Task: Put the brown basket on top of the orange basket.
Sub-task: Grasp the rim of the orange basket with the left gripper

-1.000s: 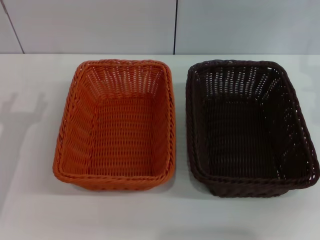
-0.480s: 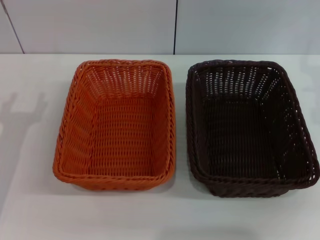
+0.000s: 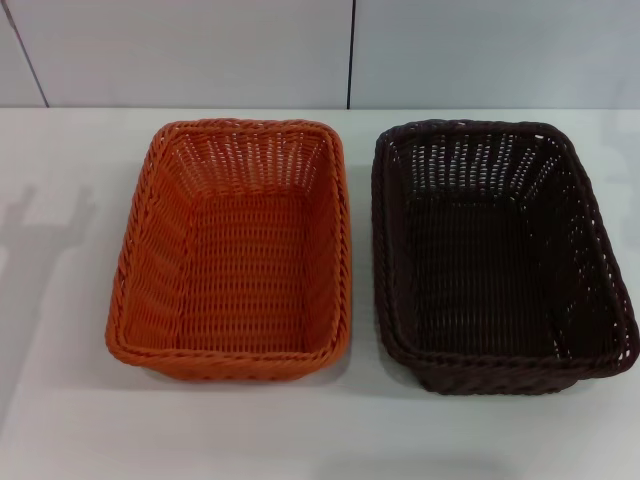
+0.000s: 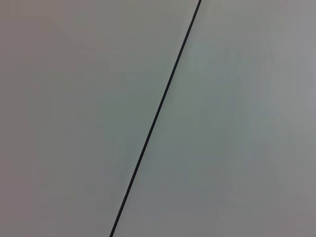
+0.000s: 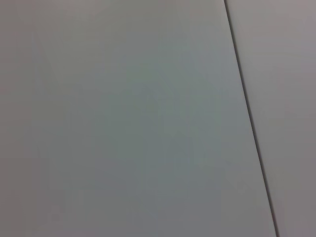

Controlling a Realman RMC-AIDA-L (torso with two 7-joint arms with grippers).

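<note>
White tabletop [image 3: 60, 400] under both baskets. Brown basket [image 3: 500, 260] upright at right, just beside orange basket [image 3: 235, 250] at left, narrow gap between rims, not stacked. Plain grey panels with one dark seam [image 4: 155, 118] in both wrist views. Neither gripper itself visible; left open by its shadow, right state impossible to tell.

Neither of my grippers shows in any view. Both wrist views give only a blank panel wall [image 4: 237, 118] with one dark seam [image 4: 157, 113].
</note>
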